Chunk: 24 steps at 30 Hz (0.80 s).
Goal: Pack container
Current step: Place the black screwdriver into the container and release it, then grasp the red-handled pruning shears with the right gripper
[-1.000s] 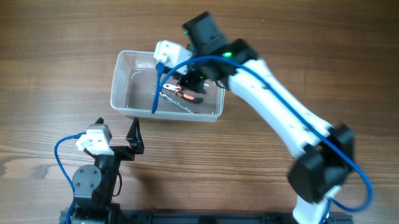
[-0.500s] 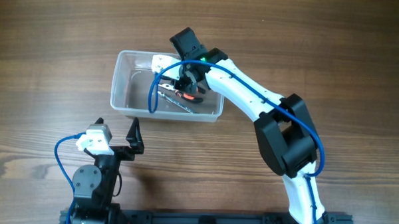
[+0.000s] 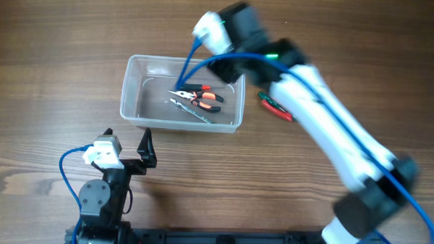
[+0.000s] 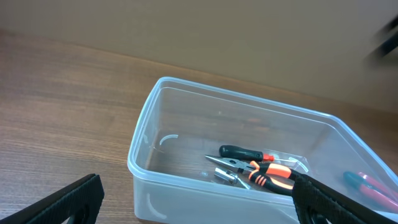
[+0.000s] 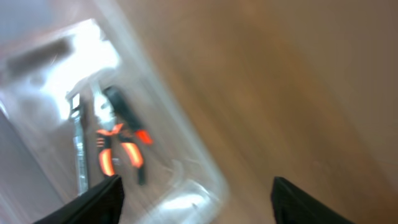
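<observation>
The container (image 3: 131,90) is a clear plastic tub left of the table's middle. Inside lie orange-and-black pliers (image 3: 203,100), a black-handled screwdriver (image 3: 193,88) and a small metal tool (image 3: 195,114). My right arm's wrist (image 3: 235,28) is blurred, above the tub's far right corner. In the right wrist view the right gripper (image 5: 196,199) is open and holds nothing, with the pliers (image 5: 115,152) below it in the tub. My left gripper (image 3: 147,150) rests near the front, open, looking at the container's near wall (image 4: 186,186) and the pliers (image 4: 273,177).
A tool with red and green handles (image 3: 275,106) lies on the wood just right of the tub, and shows through its wall (image 4: 367,183) in the left wrist view. Bare wooden table surrounds the tub. The left arm's base (image 3: 98,197) stands at the front left.
The right gripper has opened, left the pliers lying in the tub, and risen away toward the tub's far right corner. The left arm has not moved.
</observation>
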Each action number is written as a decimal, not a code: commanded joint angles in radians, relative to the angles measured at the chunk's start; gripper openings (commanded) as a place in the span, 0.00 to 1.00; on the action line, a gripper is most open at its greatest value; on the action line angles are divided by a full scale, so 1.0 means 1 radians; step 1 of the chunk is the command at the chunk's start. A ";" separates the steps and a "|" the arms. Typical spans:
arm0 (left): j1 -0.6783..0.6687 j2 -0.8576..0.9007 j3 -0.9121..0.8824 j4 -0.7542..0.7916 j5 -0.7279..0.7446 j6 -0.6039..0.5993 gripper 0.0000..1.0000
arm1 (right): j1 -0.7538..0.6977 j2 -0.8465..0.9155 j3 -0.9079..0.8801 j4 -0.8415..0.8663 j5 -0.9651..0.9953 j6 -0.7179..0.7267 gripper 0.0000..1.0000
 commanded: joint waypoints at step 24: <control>0.006 -0.002 -0.004 -0.001 -0.003 -0.009 1.00 | -0.312 0.082 -0.450 -0.111 -0.232 0.327 0.45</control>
